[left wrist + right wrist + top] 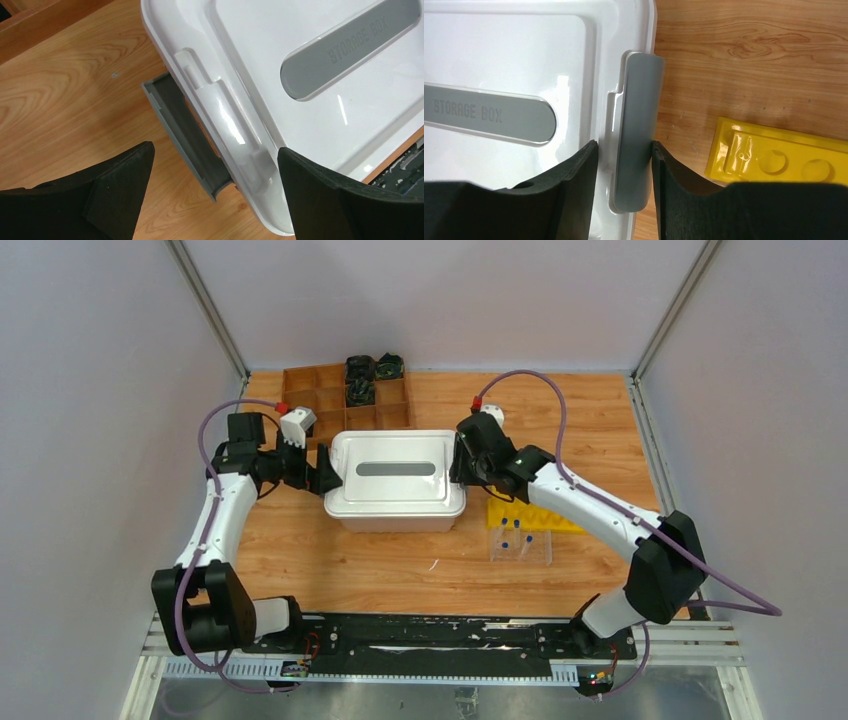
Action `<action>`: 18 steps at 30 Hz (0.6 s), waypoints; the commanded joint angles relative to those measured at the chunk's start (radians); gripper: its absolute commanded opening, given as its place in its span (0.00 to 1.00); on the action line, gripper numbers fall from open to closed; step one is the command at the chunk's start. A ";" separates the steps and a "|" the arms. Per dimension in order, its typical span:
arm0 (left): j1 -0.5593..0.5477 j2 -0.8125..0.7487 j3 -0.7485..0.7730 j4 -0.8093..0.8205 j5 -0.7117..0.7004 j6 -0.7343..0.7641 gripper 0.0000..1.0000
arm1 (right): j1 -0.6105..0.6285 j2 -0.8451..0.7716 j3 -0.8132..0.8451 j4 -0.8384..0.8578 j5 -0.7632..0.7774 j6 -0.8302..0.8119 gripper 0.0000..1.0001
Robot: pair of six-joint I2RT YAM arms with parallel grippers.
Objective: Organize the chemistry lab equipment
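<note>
The yellow tube rack (530, 518) (774, 155) lies right of the bin, partly under my right arm. In front of it stands the clear tray (521, 558) holding blue-capped tubes (505, 543). My right gripper (460, 462) (625, 144) is at the right end of the white-lidded bin (395, 495), its fingers pressed against the grey latch (639, 100) and the lid rim. My left gripper (325, 472) (215, 148) hangs wide open over the bin's left end, where the other grey latch (185, 130) is swung outward from the lid (260, 45). No finger touches it.
A brown compartment box (330, 400) with dark items stands behind the bin at the back left. White walls close the table on three sides. The lid (499, 50) carries a grey "STORAGE BOX" insert.
</note>
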 commanded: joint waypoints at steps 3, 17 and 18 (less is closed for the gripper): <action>0.007 0.047 -0.018 0.079 0.100 -0.056 1.00 | 0.042 0.037 0.054 -0.088 0.093 -0.047 0.30; 0.007 0.133 -0.045 0.148 0.210 -0.157 0.87 | 0.086 0.088 0.127 -0.134 0.142 -0.068 0.27; 0.007 0.136 -0.041 0.151 0.213 -0.165 0.82 | 0.087 0.089 0.128 -0.134 0.140 -0.070 0.27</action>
